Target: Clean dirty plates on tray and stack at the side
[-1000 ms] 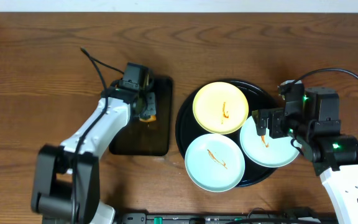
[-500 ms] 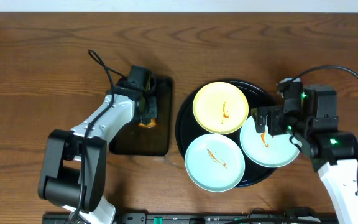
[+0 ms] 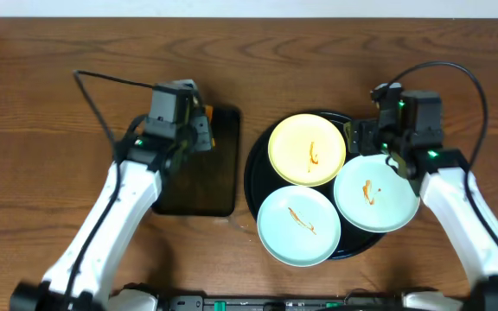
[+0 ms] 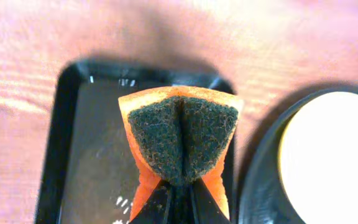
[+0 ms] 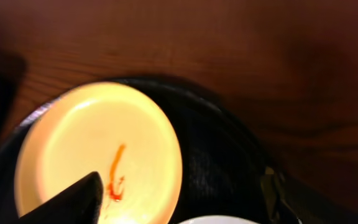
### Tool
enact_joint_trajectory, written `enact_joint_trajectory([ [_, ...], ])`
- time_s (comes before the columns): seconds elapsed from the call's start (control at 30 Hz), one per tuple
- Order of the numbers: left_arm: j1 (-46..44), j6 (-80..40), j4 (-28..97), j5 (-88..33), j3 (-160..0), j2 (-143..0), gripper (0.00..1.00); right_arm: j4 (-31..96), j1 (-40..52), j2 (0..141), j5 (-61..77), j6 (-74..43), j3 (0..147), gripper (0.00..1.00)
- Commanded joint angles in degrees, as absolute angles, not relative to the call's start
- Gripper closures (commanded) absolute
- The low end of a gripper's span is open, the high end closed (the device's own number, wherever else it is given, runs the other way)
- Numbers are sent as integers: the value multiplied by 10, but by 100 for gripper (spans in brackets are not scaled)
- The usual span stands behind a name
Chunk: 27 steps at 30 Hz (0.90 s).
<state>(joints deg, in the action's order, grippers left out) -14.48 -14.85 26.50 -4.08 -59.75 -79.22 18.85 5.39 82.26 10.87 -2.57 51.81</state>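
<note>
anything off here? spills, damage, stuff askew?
No spill or damage. Each plate carries an orange sauce streak. The front mint plate and right mint plate overhang the tray rim; the yellow plate sits inside it. The sponge is folded double in the shut left gripper.

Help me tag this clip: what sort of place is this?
Likely a robot lab bench staged as a dishwashing station: wooden table, sauce-smeared plates on a black tray, a sponge gripped by the left hand.
</note>
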Motion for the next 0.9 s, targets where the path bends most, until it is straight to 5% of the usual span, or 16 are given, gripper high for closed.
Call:
enact_joint_trajectory([
  [0.0, -145, -151, 245, -33, -608, -750, 92, 175, 56, 884, 109, -21, 526, 25],
  [0.5, -145, -151, 175, -33, -608, -670, 92, 100, 76, 1034, 140, -17, 526, 29],
  [0.7, -145, -151, 178, -33, -608, -658, 92, 100, 76, 1048, 186, -17, 525, 18],
  [0.83, -145, -151, 186, -33, -608, -658, 92, 86, 76, 1048, 187, -17, 525, 23],
  [0.87, -145, -151, 189, -33, -608, -658, 92, 85, 76, 1048, 187, -22, 525, 15],
])
